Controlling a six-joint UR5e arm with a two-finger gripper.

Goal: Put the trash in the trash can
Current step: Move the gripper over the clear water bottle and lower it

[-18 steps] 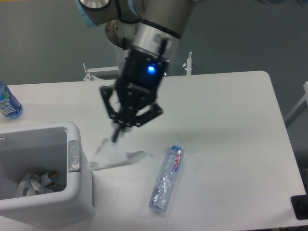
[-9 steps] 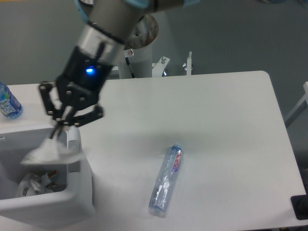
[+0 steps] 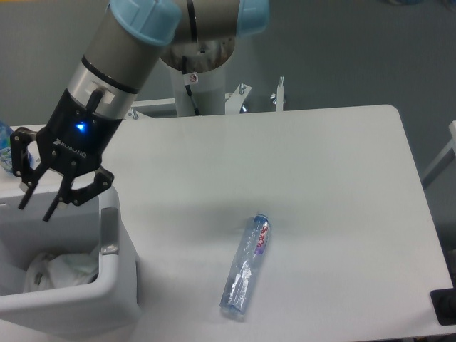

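Hanging over the trash can (image 3: 117, 281), my tool (image 3: 34, 203) has its two fingers spread apart and nothing between them. I keep it right above the open top of the trash can because that is the spot where a thing let go will fall inside and not onto the table (image 3: 320, 178).

Inside the trash can I see white crumpled stuff, and I think the paper wad (image 3: 68, 267) is part of it. It lies low down in the trash can, below my tool. That piece of the job looks done.

The plastic bottle (image 3: 244, 266) is not in yet. It lies flat on its side on the table, well to the right of the trash can, with its cap pointing away from me and its purple-red label near that end. It lies alone, with bare table around it, so I judge my tool can come down on it from above and pinch it across the middle.

A blue-labelled water bottle (image 3: 6, 146) peeks out behind the trash can, at the far left. It is not trash, so I leave it there.
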